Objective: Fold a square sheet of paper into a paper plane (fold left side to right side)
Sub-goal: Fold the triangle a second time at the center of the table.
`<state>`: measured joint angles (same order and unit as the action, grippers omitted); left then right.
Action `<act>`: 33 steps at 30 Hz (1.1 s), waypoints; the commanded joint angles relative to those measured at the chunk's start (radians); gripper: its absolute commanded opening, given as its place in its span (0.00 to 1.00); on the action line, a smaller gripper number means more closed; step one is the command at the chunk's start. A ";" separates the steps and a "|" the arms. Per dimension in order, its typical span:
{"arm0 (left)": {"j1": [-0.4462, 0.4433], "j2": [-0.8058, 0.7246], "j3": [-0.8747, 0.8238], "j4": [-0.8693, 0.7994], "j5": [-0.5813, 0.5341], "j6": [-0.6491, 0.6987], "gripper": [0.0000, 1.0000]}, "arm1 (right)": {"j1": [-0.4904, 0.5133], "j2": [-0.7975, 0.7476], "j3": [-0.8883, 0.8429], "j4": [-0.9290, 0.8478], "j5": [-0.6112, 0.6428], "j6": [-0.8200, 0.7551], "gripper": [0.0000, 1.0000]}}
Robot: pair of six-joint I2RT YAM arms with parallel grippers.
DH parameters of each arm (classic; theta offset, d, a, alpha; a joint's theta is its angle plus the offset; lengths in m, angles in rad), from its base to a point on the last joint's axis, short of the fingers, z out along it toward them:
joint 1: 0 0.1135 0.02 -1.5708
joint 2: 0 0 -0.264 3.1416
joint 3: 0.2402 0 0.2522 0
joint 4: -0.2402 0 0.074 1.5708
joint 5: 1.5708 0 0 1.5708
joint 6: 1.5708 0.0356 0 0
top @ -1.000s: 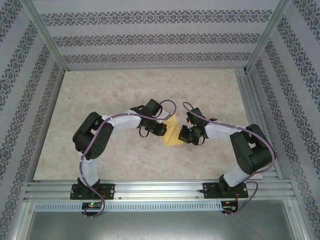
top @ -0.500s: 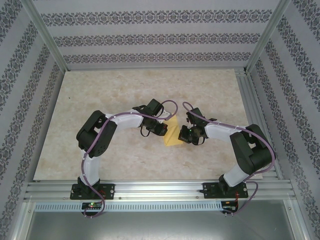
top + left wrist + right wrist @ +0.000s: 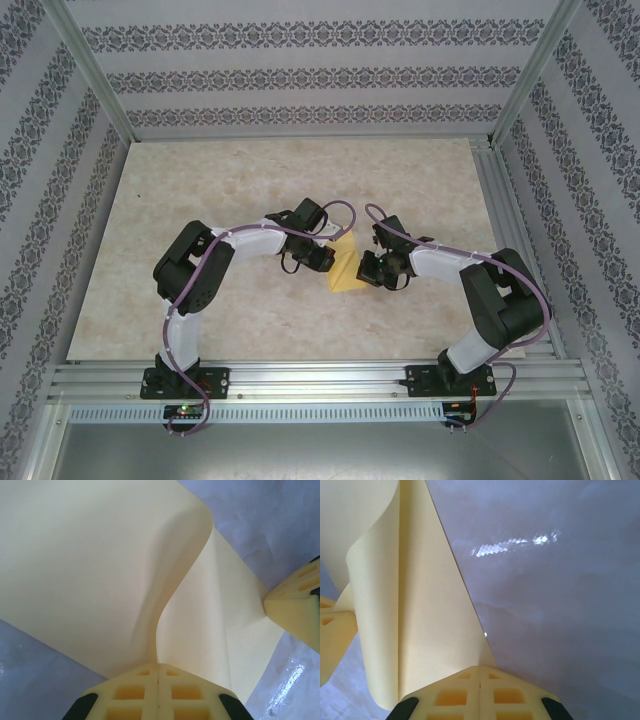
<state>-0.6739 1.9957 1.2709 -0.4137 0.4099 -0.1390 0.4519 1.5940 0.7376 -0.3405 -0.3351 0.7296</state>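
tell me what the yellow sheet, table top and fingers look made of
The thin pale-yellow sheet looks like matte paper: it curls softly without glare. The pale marbled table top seems glossy laminate or film, given bright glints. The yellow gridded fingers look like moulded plastic, possibly printed.

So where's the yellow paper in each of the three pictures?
Top: paper at centre, between left gripper and right gripper.
Left wrist: paper curls across the top and middle, pinched at the bottom.
Right wrist: paper on the left half, pressed down at the bottom.
Shared: the marbled table.
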 commanded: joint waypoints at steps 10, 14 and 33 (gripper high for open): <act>0.022 0.015 0.022 -0.008 -0.018 0.017 0.06 | 0.010 0.009 -0.006 -0.074 0.056 -0.027 0.03; 0.021 0.020 0.022 -0.008 -0.009 0.018 0.06 | 0.010 0.010 -0.001 -0.077 0.055 -0.028 0.03; 0.022 0.020 0.022 0.011 0.006 0.014 0.07 | 0.010 0.012 0.005 -0.084 0.057 -0.030 0.03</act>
<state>-0.6655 2.0041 1.2709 -0.4133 0.4061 -0.1390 0.4519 1.5940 0.7437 -0.3553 -0.3305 0.7174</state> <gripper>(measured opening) 0.073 0.043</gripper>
